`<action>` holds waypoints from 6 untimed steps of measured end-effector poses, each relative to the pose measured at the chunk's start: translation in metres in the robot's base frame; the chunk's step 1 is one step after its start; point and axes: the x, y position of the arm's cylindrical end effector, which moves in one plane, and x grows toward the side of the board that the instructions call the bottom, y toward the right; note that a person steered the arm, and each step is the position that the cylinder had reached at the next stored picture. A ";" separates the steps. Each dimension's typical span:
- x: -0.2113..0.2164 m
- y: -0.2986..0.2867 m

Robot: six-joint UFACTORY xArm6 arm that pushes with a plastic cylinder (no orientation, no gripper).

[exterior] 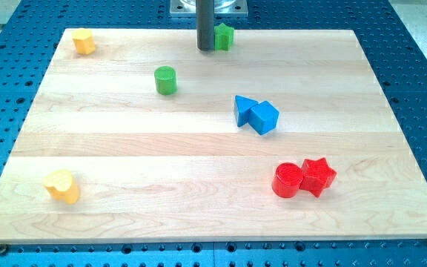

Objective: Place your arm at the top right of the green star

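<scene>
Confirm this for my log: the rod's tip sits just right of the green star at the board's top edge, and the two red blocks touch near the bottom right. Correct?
Not quite. In the camera view my tip is just left of the green star, not right of it, at the board's top edge. The red cylinder and red star do touch near the bottom right.

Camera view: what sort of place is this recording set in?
Likely a robotics lab bench: a wooden board on a blue perforated table, small coloured blocks scattered about, my tip beside the green star.

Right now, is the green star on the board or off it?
On: the green star sits on the wooden board near its top edge, right of my tip.
</scene>
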 end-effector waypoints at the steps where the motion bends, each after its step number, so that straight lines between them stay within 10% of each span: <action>1: 0.047 0.022; 2: 0.018 0.109; 4: -0.048 0.100; 6: -0.014 0.057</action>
